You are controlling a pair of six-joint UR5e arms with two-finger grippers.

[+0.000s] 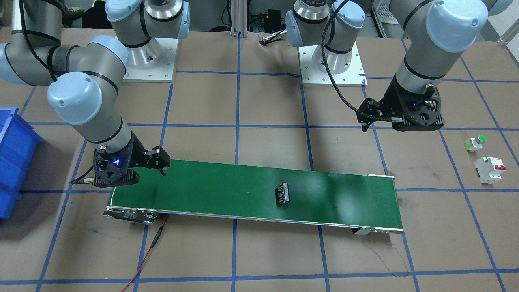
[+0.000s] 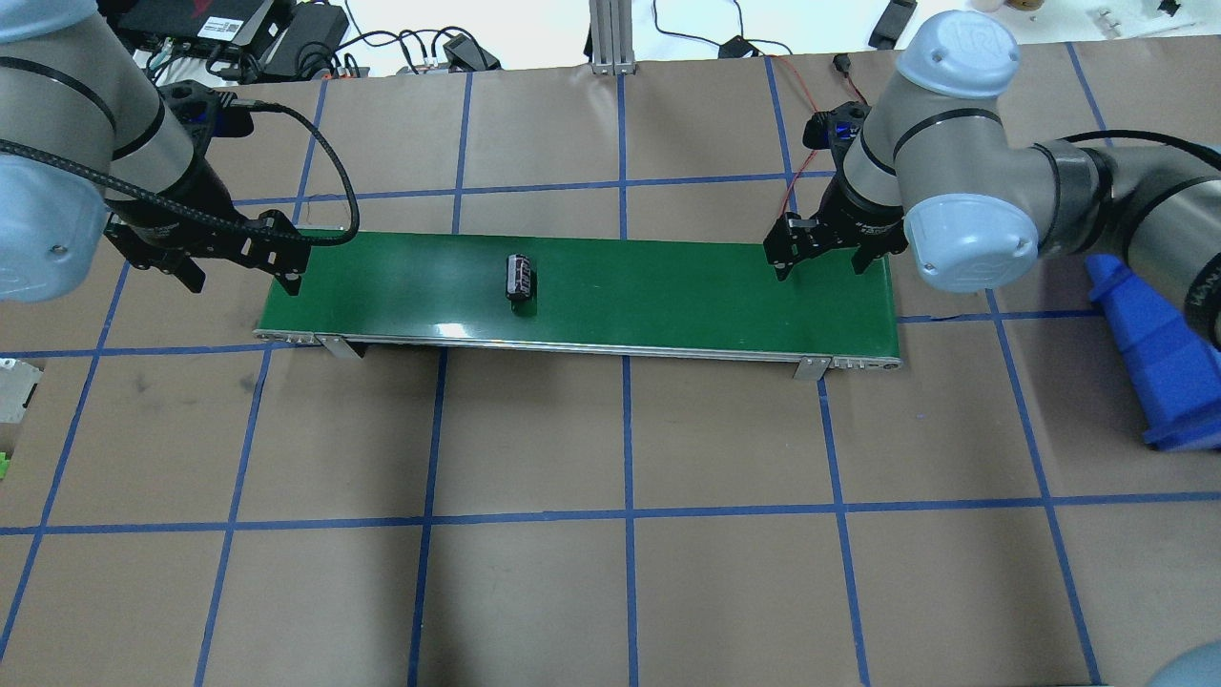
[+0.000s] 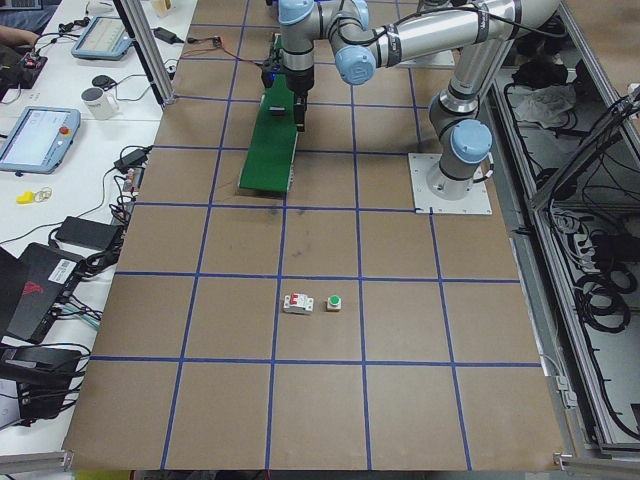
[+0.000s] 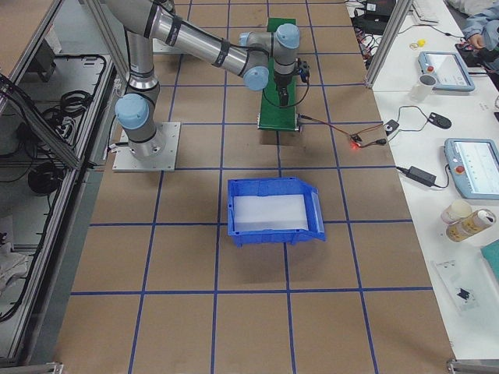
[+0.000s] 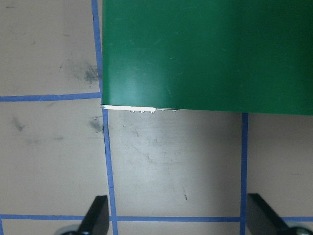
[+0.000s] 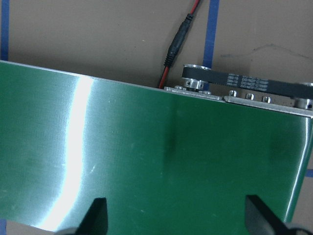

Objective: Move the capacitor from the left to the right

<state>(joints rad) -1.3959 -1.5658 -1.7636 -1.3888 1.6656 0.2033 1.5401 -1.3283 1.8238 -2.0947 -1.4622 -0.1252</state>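
Overhead, surface: brown paper table (image 2: pixel 610 429) gridded with blue tape; a green belt (image 2: pixel 668 286) lies across it.
Overhead, capacitor (image 2: pixel 519 278): on the green belt, slightly toward the left arm's end from the middle, apart from both grippers.
Overhead, left gripper (image 2: pixel 245 283): at the belt's left-arm end, jaws spread.
Overhead, right gripper (image 2: pixel 818 270): above the belt's other end, jaws spread.
Front, past the belt's left-arm end: white breaker (image 1: pixel 490 169) and green-capped push button (image 1: pixel 475 142), well apart from the belt.
Front, past the right-arm end: blue bin (image 1: pixel 12 154); a red wire (image 1: pixel 146 259) trails from under that end.
Left side, room: white benches (image 3: pixel 60 200) with tablets (image 3: pixel 38 135), across the belt from the arm bases.
Right side: the bin lies between camera and belt.
Left wrist: fingers (image 5: pixel 98 218) apart over paper, the belt's corner ahead.
Right wrist: fingers (image 6: pixel 95 218) apart over the belt.
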